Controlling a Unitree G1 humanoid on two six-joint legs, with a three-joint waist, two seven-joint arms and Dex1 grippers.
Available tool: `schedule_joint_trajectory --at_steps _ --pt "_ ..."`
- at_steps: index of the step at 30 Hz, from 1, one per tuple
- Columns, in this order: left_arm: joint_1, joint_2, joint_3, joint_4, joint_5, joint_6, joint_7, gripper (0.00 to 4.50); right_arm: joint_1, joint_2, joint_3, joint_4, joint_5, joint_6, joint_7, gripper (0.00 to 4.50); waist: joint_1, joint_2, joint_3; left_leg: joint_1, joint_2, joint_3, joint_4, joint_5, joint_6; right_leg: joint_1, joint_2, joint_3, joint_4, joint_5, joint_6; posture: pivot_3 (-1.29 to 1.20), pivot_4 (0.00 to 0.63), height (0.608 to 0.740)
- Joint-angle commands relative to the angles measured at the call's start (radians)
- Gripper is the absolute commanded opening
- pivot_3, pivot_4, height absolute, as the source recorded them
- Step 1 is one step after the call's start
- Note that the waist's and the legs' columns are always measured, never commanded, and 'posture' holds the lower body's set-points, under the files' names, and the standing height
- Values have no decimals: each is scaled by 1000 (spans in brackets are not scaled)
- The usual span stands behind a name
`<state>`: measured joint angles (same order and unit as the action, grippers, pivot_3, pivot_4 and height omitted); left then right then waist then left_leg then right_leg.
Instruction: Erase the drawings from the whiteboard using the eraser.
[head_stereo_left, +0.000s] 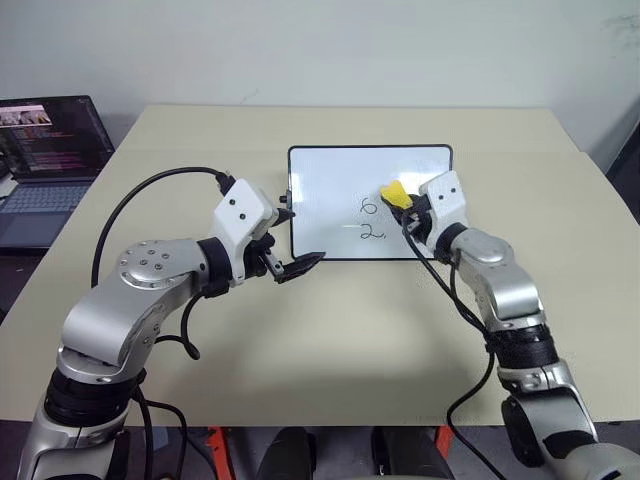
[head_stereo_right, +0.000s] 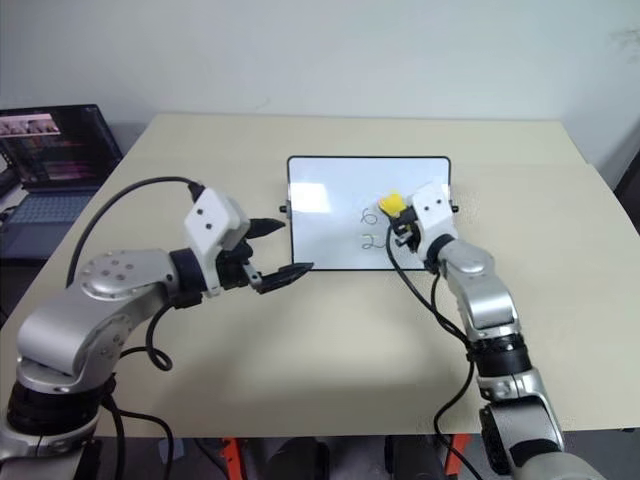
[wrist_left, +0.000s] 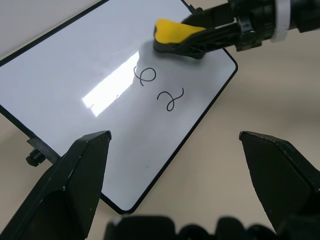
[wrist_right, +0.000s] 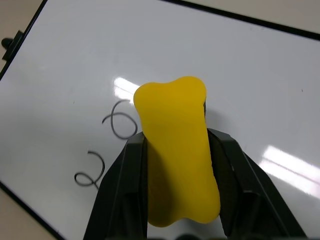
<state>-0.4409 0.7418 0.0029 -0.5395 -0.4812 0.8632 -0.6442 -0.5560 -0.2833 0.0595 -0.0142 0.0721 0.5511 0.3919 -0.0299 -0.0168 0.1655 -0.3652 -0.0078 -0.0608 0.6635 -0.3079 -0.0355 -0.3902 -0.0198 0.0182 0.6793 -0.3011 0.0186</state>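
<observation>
Item: whiteboard (head_stereo_left: 330, 180) flat on table (head_stereo_left: 330, 330), two drawings (wrist_left: 159, 86) remaining; right gripper (wrist_right: 175, 165) clamped the yellow eraser (wrist_right: 177, 150) just beside them, left gripper (wrist_left: 170, 170) stood agape nearby; best practice judged flat, firm strokes across both marks.

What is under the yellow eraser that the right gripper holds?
The small yellow block eraser, clamped in the right gripper, is over the glossy white whiteboard. The board right beneath it is blank.
</observation>
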Motion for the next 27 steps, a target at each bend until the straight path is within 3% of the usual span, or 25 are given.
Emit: schedule_joint_trajectory --at_steps 1,27 --pt "-21 4 6 -7 7 -19 -2 4500 -5 -9 -21 -73 15 27 -7 1375 -3 0 0 0 0 0 0 0 0 0 0 0 0 0 0 0 150 740" --pt "-21 2 1 1 18 -23 -1 4500 -71 33 2 9 -11 -45 -47 1375 -2 0 0 0 0 0 0 0 0 0 0 0 0 0 0 0 150 740"
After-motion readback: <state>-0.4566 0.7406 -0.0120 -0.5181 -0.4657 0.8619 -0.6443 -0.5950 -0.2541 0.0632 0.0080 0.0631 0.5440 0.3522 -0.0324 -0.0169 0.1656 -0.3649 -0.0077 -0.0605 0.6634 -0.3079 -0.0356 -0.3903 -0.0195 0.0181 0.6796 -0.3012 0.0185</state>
